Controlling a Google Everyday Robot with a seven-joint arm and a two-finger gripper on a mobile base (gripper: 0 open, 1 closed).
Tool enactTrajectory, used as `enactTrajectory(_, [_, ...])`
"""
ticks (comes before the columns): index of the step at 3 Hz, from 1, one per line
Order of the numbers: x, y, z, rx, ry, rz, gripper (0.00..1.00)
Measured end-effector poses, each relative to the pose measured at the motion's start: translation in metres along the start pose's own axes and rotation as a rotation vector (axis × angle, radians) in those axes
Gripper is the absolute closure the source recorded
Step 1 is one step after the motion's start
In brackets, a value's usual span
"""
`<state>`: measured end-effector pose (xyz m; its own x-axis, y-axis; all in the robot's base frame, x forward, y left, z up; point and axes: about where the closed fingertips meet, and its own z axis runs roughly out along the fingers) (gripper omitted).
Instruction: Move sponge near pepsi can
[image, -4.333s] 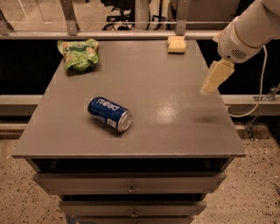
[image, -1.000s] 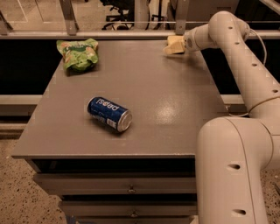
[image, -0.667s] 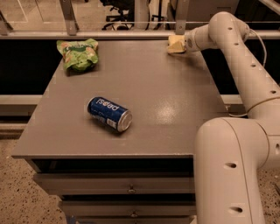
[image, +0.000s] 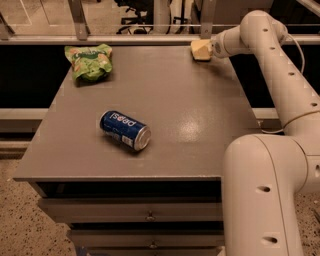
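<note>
Yellow foam, the sponge (image: 200, 50), sits at the far edge of the table (image: 200, 125), touching the gripper (image: 210, 48) (we cannot tell its grip). We see the pepsi can (image: 125, 130) on its side, well apart toward the near edge, with open grey tabletop between them. The green bag (image: 89, 61) lies across the table from the gripper.

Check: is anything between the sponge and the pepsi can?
Nothing visible. The gripper is at the sponge in the far right corner; only bare tabletop lies between it and the pepsi can.
</note>
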<state>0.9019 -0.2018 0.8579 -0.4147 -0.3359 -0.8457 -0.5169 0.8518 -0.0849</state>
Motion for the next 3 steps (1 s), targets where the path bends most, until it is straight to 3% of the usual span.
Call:
enactTrajectory(1, [-0.015,0.014,-0.031,-0.057,-0.027,-0.055,1.00])
enactTrajectory(2, [-0.024,0.048,-0.074,-0.170,-0.043,-0.179,1.00])
enactTrajectory(3, [-0.014,0.086,-0.121,-0.308,-0.018,-0.338,1.00])
